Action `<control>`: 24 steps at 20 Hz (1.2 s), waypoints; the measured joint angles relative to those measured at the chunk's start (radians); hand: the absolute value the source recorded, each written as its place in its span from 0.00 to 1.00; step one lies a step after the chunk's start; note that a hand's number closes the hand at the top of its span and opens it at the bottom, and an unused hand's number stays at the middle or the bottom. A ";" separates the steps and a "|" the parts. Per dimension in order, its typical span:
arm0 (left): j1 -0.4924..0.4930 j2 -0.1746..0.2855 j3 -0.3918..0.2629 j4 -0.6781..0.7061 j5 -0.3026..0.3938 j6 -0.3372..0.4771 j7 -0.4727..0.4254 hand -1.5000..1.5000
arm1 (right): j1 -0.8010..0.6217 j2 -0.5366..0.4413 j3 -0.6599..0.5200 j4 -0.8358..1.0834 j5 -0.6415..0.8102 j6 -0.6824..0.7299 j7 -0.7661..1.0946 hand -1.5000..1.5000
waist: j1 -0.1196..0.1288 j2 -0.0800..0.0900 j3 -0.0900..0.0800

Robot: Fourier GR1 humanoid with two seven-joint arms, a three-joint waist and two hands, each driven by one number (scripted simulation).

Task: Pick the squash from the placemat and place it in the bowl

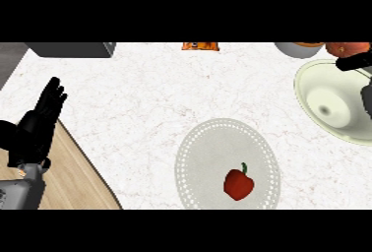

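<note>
The task is at its beginning, as far as I can judge. The only thing on the round pale placemat [210,147] is a red vegetable [238,183] with a dark stem; it looks more like a pepper than a squash. It lies in the lower part of the placemat and no hand touches it. The bowl [309,78] at the right has nothing inside. The left hand [44,110] rests at the left edge, wide open with straight fingers up. The right hand [355,62] shows only partly at the right edge, over the bowl; whether it is wide or closed I cannot tell. The grasp, the lift and the placing are all not yet done.
</note>
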State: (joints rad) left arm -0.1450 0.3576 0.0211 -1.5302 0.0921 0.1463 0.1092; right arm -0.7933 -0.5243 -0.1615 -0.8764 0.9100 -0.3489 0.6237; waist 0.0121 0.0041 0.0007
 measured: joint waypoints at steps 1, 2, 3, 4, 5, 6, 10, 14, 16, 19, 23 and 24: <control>0.000 0.004 0.004 -0.005 0.000 -0.003 0.005 0.50 | 0.002 -0.011 -0.018 0.040 -0.012 -0.020 -0.041 1.00 | 0.002 0.001 0.000; -0.003 0.002 0.008 0.003 -0.003 -0.008 0.001 0.50 | -0.016 -0.013 -0.024 0.078 -0.010 -0.033 -0.057 1.00 | 0.002 0.001 0.000; -0.009 0.003 0.009 0.000 -0.004 -0.007 0.007 0.50 | -0.008 -0.019 -0.016 0.113 0.002 0.001 -0.041 1.00 | 0.005 0.002 -0.001; -0.015 -0.002 0.007 0.004 -0.006 -0.004 0.008 0.50 | -0.007 -0.025 -0.022 0.148 0.001 0.027 -0.023 1.00 | 0.005 0.004 0.000; -0.012 0.000 0.008 -0.002 -0.006 -0.005 0.010 0.50 | -0.002 -0.038 -0.035 0.180 -0.009 0.051 -0.022 1.00 | 0.006 0.004 0.000; -0.016 -0.003 0.008 -0.001 -0.008 -0.004 0.007 0.50 | -0.002 -0.051 -0.058 0.213 -0.030 0.063 -0.032 0.00 | 0.007 0.005 0.000; 0.015 -0.022 -0.002 -0.017 -0.024 0.002 -0.007 0.50 | 0.019 -0.062 -0.120 0.317 -0.096 0.077 -0.124 0.00 | 0.010 0.004 0.001; 0.017 -0.023 0.010 -0.015 -0.022 -0.006 -0.007 0.50 | 0.033 -0.068 -0.181 0.367 -0.175 0.078 -0.268 0.00 | 0.006 0.003 0.001; 0.016 -0.031 0.005 -0.005 -0.030 -0.003 -0.016 0.50 | 0.036 -0.066 -0.230 0.362 -0.232 0.058 -0.334 0.00 | 0.002 0.003 0.001; 0.005 -0.027 0.017 0.003 -0.028 -0.001 -0.010 0.50 | 0.037 -0.046 -0.323 0.316 -0.336 0.001 -0.425 0.00 | -0.010 -0.001 0.003; 0.017 -0.025 0.026 0.005 -0.030 0.003 -0.004 0.50 | 0.059 -0.033 -0.457 0.231 -0.490 -0.040 -0.538 0.00 | -0.027 -0.008 0.002; 0.013 -0.029 0.024 0.009 -0.037 0.010 -0.005 0.50 | 0.074 -0.035 -0.485 0.209 -0.528 -0.029 -0.559 0.00 | -0.031 -0.009 0.002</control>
State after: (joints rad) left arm -0.1316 0.3284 0.0451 -1.5212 0.0553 0.1559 0.1047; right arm -0.7196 -0.5590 -0.6468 -0.6670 0.3820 -0.3776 0.0645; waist -0.0193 -0.0047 0.0023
